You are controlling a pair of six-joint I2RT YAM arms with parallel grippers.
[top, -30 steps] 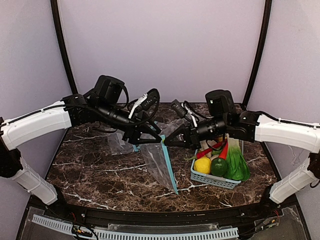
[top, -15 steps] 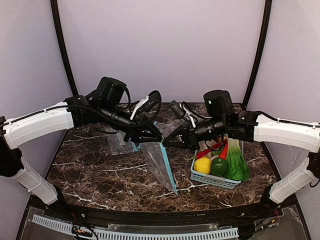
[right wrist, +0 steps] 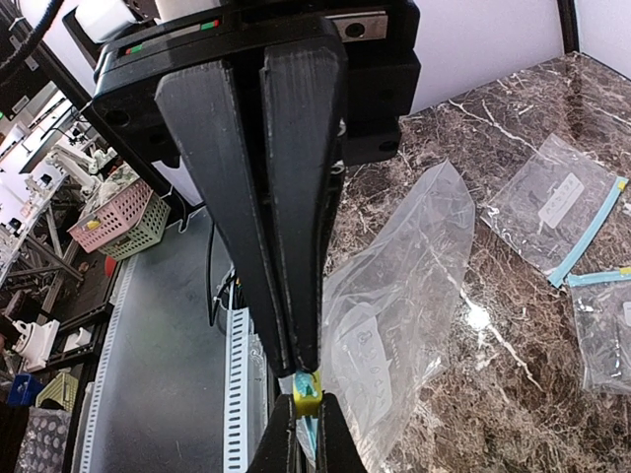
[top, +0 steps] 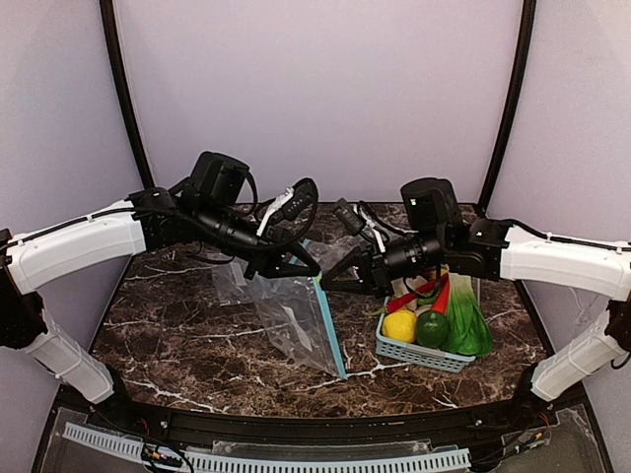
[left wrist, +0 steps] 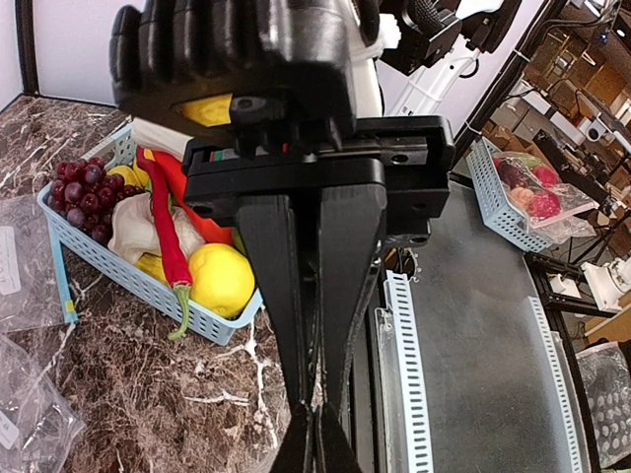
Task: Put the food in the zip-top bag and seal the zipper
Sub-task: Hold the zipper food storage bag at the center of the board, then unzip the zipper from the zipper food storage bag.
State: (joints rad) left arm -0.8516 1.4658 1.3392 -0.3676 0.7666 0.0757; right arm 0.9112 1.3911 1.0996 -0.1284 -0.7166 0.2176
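Since half a second ago the bag [top: 286,315] has spread out. Its film hung narrow then and now billows left and lower across the middle of the top view, in front of a small bag [top: 229,283] lying on the table [top: 168,340], while my arms have hardly shifted. My left gripper [top: 311,268] and right gripper [top: 330,280] meet almost tip to tip at centre frame, above the table, with the bag hanging below them. The zipper [top: 331,330] runs down its right edge to the marble. In the right wrist view my fingers [right wrist: 296,246] are clenched on the zipper's top end, where a yellow-green tab and a sliver of blue show just below their tips. The clear film sags at right of that frame, and two more small bags lie further right. In the left wrist view my fingers [left wrist: 281,296] are pressed flat together. I cannot make out film between them, but from above they seem to pinch the bag's top corner. The food is still in the basket [top: 422,355] at right of the top view, just beside the bag. The leafy vegetable [top: 471,325] stands against the basket's right side, with the red-orange one [top: 441,296] beside it and a lemon [top: 399,325] at the front left.
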